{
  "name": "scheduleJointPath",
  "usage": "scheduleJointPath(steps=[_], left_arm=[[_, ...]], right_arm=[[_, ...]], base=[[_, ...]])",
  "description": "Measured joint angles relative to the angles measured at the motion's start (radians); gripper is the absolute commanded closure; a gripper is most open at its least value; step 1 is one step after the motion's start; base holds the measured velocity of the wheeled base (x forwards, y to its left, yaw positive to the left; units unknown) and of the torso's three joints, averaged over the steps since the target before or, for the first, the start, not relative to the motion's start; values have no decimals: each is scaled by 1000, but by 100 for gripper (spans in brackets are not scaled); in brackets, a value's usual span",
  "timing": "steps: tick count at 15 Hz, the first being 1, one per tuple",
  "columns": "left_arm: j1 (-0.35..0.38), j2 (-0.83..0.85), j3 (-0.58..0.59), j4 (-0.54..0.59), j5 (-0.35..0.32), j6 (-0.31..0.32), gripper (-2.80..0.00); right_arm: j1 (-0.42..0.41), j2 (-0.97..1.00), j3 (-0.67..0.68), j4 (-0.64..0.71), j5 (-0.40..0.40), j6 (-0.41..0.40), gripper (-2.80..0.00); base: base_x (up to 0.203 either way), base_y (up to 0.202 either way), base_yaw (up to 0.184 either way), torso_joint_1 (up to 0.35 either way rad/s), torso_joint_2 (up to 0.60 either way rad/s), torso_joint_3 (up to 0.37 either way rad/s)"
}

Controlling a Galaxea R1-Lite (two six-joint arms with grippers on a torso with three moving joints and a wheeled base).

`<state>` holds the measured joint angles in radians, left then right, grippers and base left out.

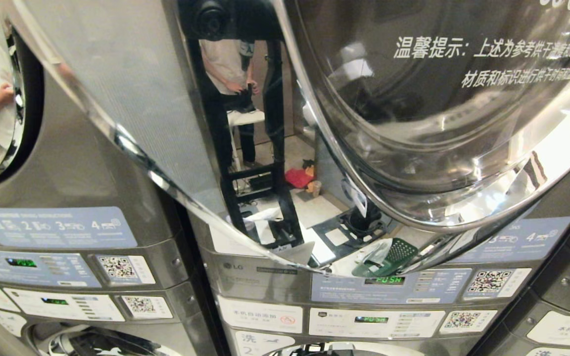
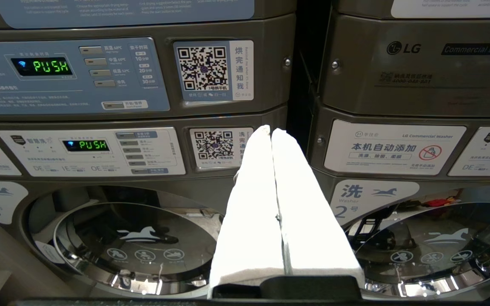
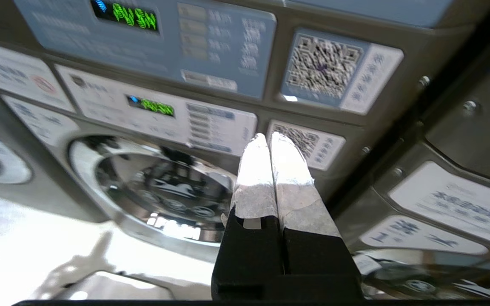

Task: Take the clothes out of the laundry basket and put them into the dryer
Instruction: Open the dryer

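Fingers of left gripper pressed together, empty; right gripper likewise, facing washer door.

The dryer body looked like matt grey metal, its door glossy glass ringed in mirror-bright chrome. Labels were smooth and printed. Both hands' fingers wore matt white cloth-like wrap.

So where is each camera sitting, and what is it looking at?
Head view: up on the robot's head, facing the round glass dryer door; neither arm shows.
Left wrist view: behind the left gripper, shut and empty, facing two control panels.
Right wrist view: behind the right gripper, shut and empty, tilted up at similar panels.
Shared: both wrist views show green PUSH displays and washer doors.
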<state>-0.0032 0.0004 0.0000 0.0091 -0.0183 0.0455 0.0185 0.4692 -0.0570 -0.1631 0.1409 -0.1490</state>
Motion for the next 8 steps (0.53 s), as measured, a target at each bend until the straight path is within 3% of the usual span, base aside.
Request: scheduleJointPath(steps=[4,8], left_arm=[[0,0,0,0,0,0,0],[0,0,0,0,0,0,0]], right_arm=[[-41,-194,53,80,-65,-26,0],[-31,-394,57,118,-77,-14,0]], base=[[0,0,0,0,0,0],[0,0,0,0,0,0]])
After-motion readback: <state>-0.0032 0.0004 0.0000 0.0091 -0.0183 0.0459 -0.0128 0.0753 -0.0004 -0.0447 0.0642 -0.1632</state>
